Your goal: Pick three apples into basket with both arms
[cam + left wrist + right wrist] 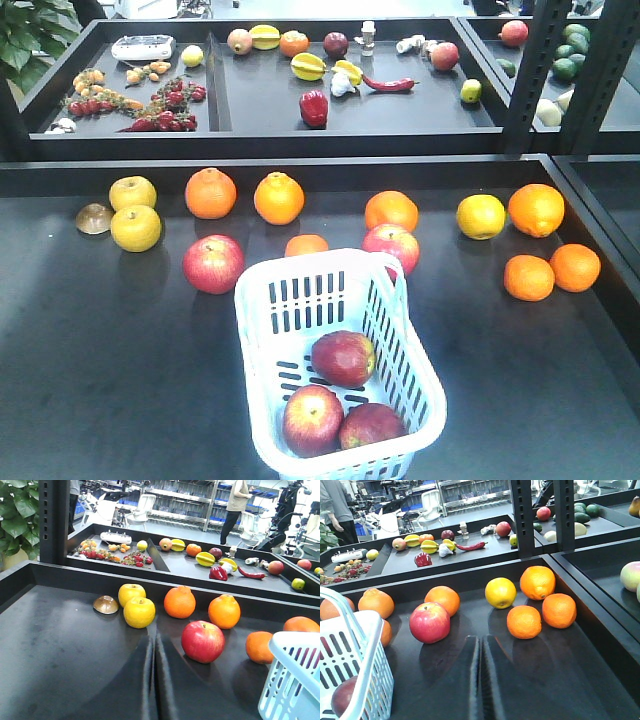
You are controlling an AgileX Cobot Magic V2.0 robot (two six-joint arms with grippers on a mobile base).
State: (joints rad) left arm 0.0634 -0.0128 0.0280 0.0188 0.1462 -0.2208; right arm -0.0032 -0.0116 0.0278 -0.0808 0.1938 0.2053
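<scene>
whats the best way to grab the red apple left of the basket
Grip the red apple across its widest middle, coming straight down from above. It sits upright with its stem dimple up, and bare table on its left and front leaves room for the fingers. The basket stands close on its right, so probably close front to back.

Basket (270,300) near rim cut by front view's bottom edge; orange (306,245) behind far rim partly hidden; both grippers' tips blurred, closed.

Each wrist view shows its gripper's two dark, blurred, tapering fingers — left gripper (154,680), right gripper (481,680) — pressed together.
</scene>
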